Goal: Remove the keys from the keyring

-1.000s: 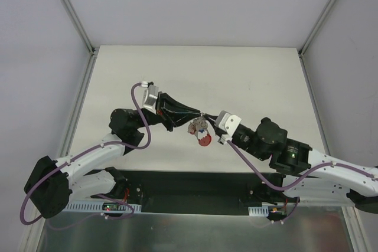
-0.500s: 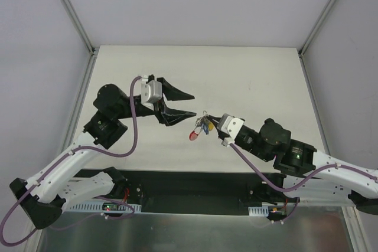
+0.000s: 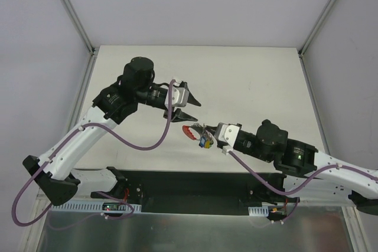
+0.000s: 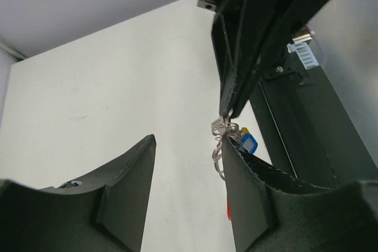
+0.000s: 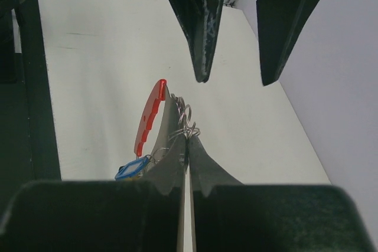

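Right jaws pinch the keyring (image 5: 186, 117), left jaws gape empty; we fear a clumsy bite yanks the keys (image 5: 148, 122) out.

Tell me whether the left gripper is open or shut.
Open. The left gripper shows a clear gap between its fingers, with the table visible through it, and it grips nothing.

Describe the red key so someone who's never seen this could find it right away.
Above the table, the right gripper pinches a keyring with keys hanging from it. The red key sticks out toward the left gripper. It is the only red one, beside a blue one.
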